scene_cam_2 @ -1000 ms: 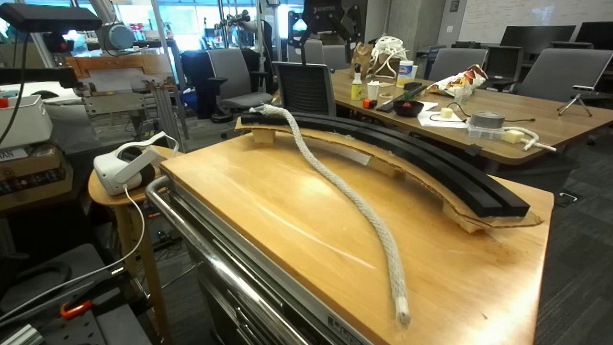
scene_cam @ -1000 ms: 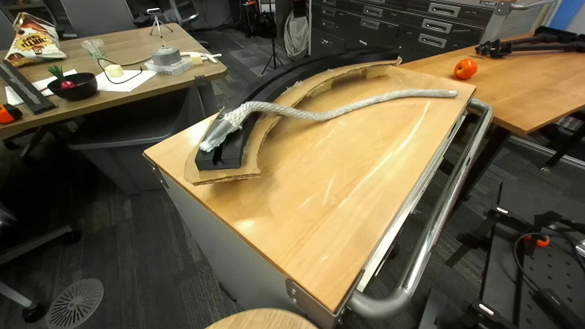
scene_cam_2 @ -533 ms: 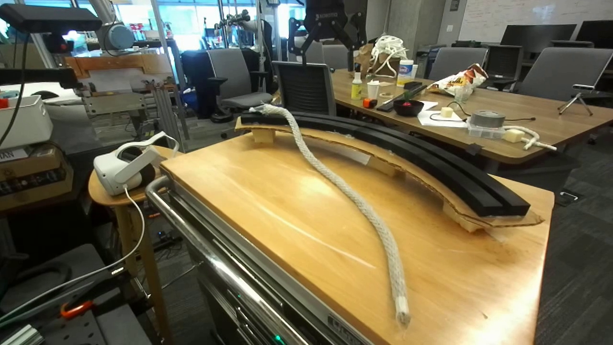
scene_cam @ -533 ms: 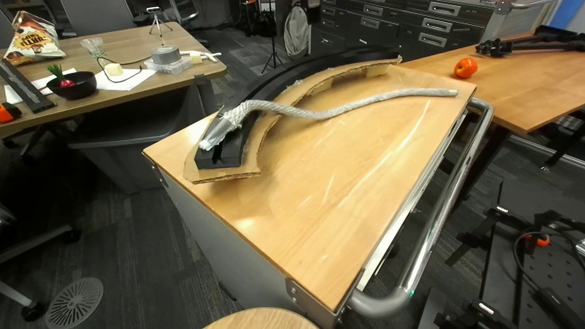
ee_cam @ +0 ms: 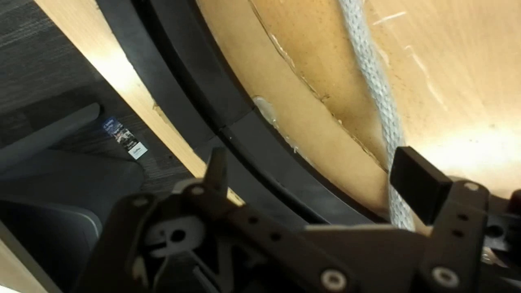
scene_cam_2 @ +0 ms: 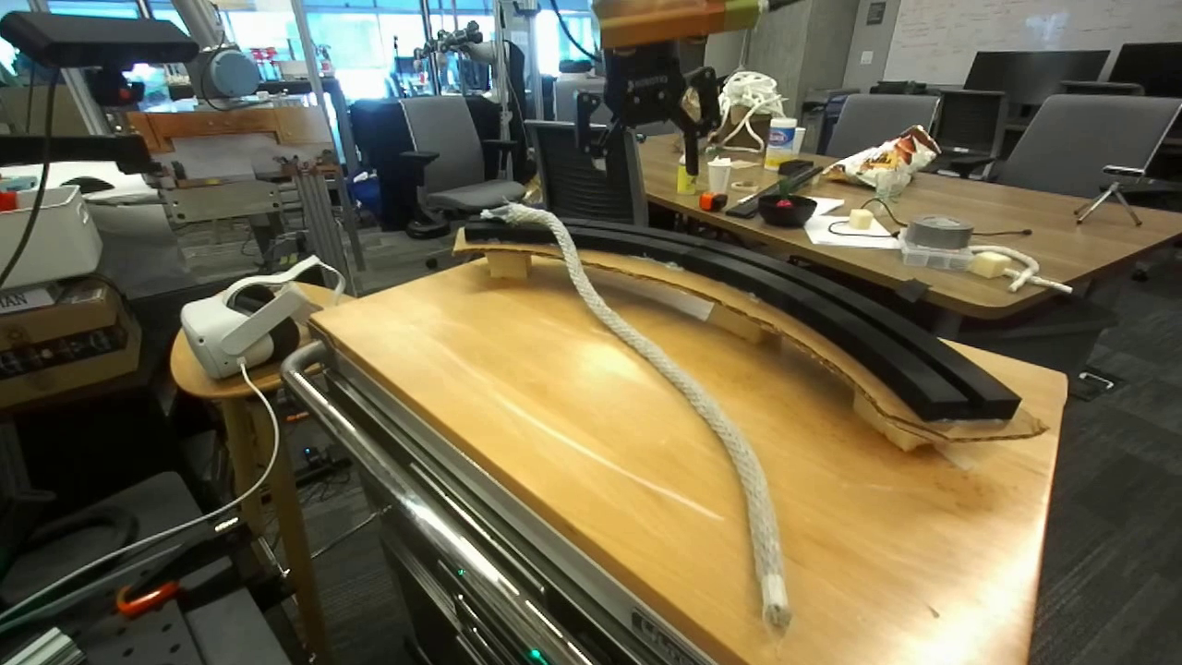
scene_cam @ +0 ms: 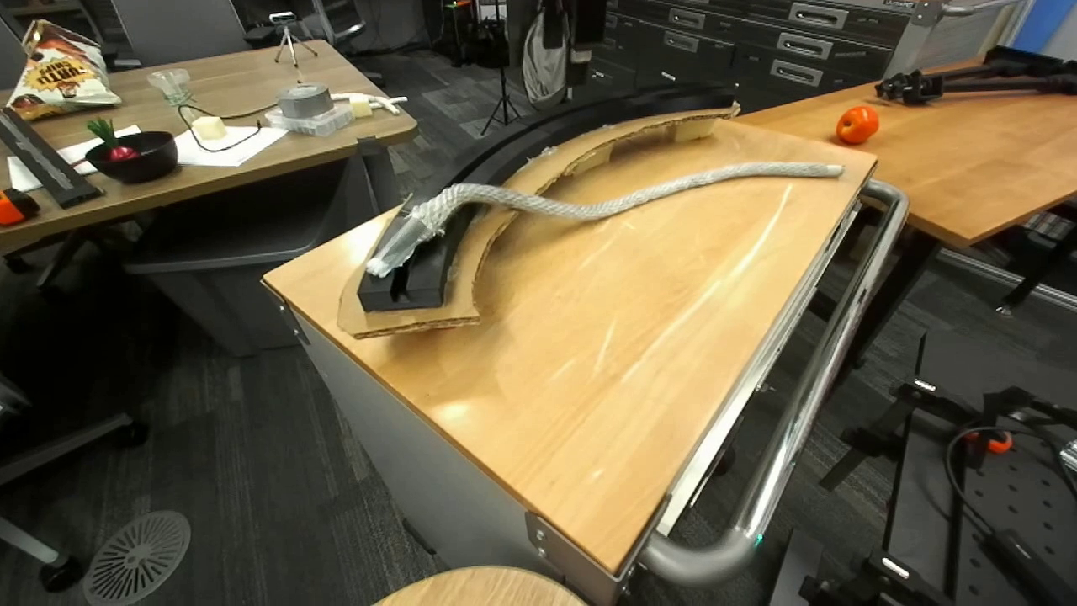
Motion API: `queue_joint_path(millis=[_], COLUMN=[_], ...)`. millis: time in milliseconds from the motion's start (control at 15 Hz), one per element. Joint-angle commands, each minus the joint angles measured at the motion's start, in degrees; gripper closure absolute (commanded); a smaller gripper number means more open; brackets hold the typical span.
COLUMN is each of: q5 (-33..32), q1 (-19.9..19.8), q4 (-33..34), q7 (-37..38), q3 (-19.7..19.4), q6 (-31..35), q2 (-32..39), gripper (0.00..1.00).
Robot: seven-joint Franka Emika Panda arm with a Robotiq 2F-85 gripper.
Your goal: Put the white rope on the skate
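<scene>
The gripper (ee_cam: 316,175) is being held spread, the white rope (scene_cam_2: 685,380) being judged liable to slip off the skate (scene_cam_2: 813,300) if tugged.

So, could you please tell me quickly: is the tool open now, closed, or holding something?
Tool: open, jaws wide apart, holding nothing; the white rope is not gripped.

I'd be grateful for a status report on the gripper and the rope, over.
Gripper open, holding nothing. White rope: one end on the skate, other end on the wooden tabletop. No obstruction seen.
</scene>
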Motion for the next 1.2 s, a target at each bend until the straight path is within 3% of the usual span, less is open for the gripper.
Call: queue_joint_path(millis=[0,133,333,400,600,733,1000,1133], q5=[1.71,-0.68,-4.71,-2.24,-6.49,-6.36,0.01,1.25], q1=[-0.36,-0.52,-0.86,-0.77,-0.41,-0.88,-2.54,-2.66], q4=[-14.4,-21.11,-25.23,-20.62,-21.72,-20.01,-17.73,-16.61], q7=[8.39,11.54,9.59,9.14,8.87,2.26,-14.89,-17.89], q3=[-1.59,-2.8,-4.09,-3.46,-4.22,-3.52,-2.04,-2.29], q6=[12.65,17.64,18.87,16.66,15.43,13.4,13.76,12.27], q2=[-6.13,-7.8,-8.66,-4.85,-5.43,-4.1,-0.95,0.23], gripper=[0.0,0.0,0.0,0.0,0.0,0.0,0.0,0.0])
